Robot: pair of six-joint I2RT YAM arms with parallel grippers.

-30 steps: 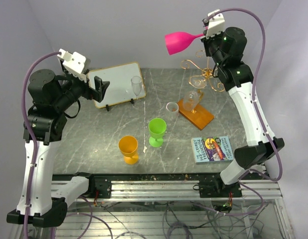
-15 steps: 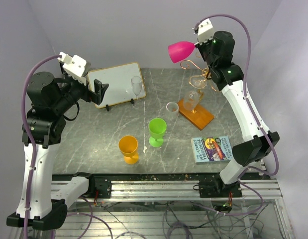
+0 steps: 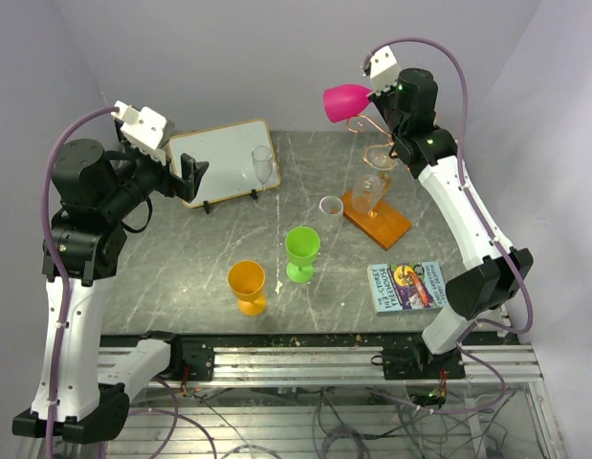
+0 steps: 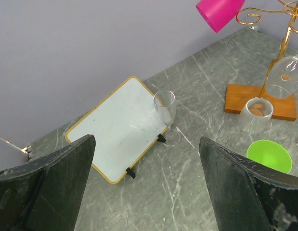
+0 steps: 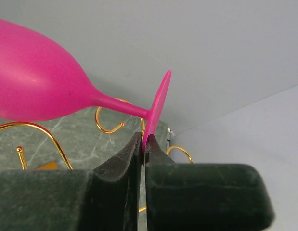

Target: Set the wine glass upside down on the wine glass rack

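Note:
My right gripper (image 3: 378, 89) is shut on the foot of a pink wine glass (image 3: 345, 100), held high and lying nearly sideways with its bowl pointing left. In the right wrist view the pads (image 5: 134, 149) pinch the foot's rim, and the glass (image 5: 33, 86) is above gold curls (image 5: 108, 129). The wine glass rack (image 3: 375, 125) is gold wire on an orange base (image 3: 388, 225), just below and right of the bowl. A clear glass (image 3: 378, 156) hangs on it. My left gripper (image 3: 192, 170) is open and empty, above the table's left side (image 4: 146, 178).
A white board (image 3: 224, 161) on a stand sits at the back left with a clear flute (image 3: 263, 164) beside it. A clear tumbler (image 3: 330, 207), a green cup (image 3: 301, 251), an orange cup (image 3: 247, 284) and a book (image 3: 407, 286) stand on the grey table.
My right arm has dipped, bringing the pink glass down and over the rack's left arms. The left arm has barely moved.

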